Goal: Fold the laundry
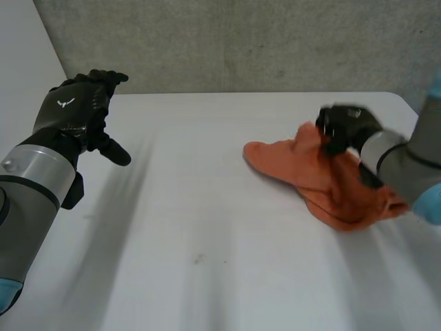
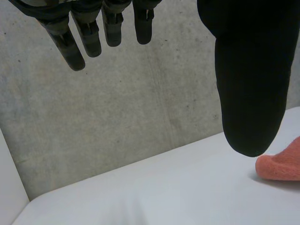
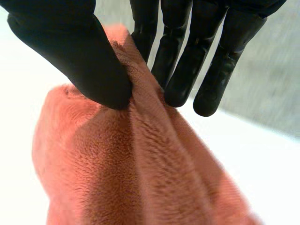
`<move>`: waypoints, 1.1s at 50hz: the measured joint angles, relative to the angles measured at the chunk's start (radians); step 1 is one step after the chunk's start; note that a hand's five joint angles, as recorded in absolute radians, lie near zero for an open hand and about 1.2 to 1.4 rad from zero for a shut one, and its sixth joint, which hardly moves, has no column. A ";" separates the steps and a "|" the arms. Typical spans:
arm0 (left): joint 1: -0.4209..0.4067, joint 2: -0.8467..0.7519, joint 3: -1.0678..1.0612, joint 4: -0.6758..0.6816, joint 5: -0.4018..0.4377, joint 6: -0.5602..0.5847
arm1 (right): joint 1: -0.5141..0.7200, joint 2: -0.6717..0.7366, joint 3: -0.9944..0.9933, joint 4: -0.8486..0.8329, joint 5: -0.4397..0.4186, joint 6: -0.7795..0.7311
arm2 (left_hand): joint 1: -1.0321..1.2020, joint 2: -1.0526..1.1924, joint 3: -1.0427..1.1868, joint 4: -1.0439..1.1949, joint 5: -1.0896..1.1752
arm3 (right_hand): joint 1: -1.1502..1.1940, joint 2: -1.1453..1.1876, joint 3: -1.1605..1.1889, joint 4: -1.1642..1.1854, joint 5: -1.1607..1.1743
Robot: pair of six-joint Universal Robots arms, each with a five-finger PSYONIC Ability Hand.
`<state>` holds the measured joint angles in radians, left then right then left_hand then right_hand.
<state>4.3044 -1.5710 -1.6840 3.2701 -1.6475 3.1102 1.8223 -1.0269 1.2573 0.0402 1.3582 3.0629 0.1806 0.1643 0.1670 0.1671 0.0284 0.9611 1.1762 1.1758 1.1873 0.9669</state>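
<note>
Right of centre: right hand [image 1: 344,127] pinching a ridge of orange cloth [image 1: 324,186].
Fingers spread, left hand [image 1: 72,110] hovers upper left; cloth runs diagonally, nearer right hand.

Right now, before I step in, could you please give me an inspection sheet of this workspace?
surface: white table, with one small dark mark near its middle.
job's things: one orange cloth, bunched and not yet folded, on the table's right side.
clutter: nothing seen.
hands: left hand open, raised over the table's left side, holding nothing; right hand pinching a ridge of the cloth between thumb and fingers.
cables: nothing seen.
surroundings: grey concrete wall behind the table.
</note>
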 measured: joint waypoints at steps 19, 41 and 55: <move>0.086 0.089 0.011 0.018 -0.010 -0.008 | 0.475 -0.291 -0.165 0.002 -0.048 0.048 | 0.000 0.000 0.000 0.000 0.000 | 0.000 0.000 0.005 0.001 0.001; 0.134 0.161 -0.002 0.018 0.003 -0.029 | 0.355 -0.160 -0.104 0.244 0.046 -0.009 | 0.000 0.000 0.000 0.000 0.000 | -0.757 -0.956 -0.963 -0.957 -0.898; -0.178 -0.033 -0.021 -0.080 0.089 0.048 | 0.083 -0.313 0.261 0.109 -0.043 -0.129 | 0.036 0.053 0.050 0.051 0.006 | -0.757 -0.956 -0.963 -0.957 -0.898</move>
<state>4.1260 -1.6043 -1.7054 3.1899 -1.5581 3.1577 1.9056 -1.3404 1.5179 0.1495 1.3150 2.9341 0.2166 0.2172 0.2175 0.2179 0.0343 0.2043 0.2199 0.2128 0.2300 0.0686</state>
